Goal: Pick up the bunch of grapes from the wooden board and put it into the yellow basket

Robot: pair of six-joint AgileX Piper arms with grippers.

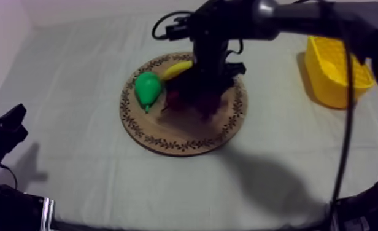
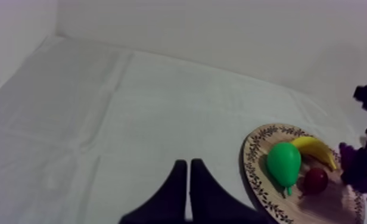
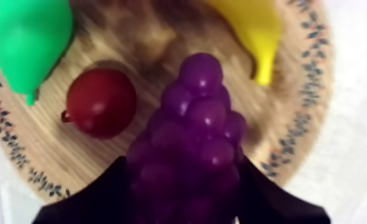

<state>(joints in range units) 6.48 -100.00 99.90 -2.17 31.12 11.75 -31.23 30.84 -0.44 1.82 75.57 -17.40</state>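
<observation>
The right arm reaches in from the far right of the bench (image 1: 75, 74) and hangs over the round wooden board (image 1: 185, 146); its right tool (image 3: 186, 184) has both black fingers closed round the purple bunch of grapes (image 3: 201, 119), one finger on each flank of the bunch, over the board's middle; whether the bunch rests on the wood or is clear of it cannot be told. Beside the grapes lies the small red fruit (image 3: 99, 101), apart from the bunch; the green pear (image 3: 28, 36) sits beyond it near the patterned rim (image 3: 305, 89), and the banana (image 3: 251, 30) lies towards the opposite rim. From above, the pear (image 1: 147, 88) and banana (image 1: 178, 69) lie on the board's left and far side; the yellow basket (image 1: 329, 83) stands well apart at the bench's right edge. The left tool (image 2: 189, 173) hovers over bare grey-white cloth (image 2: 132, 107), its fingers pressed together in a narrow wedge with nothing between them; it sits low at the left side of the bench (image 1: 4, 129), well away from the board (image 2: 263, 196), where the grapes (image 2: 355, 164) show next to the red fruit.
</observation>
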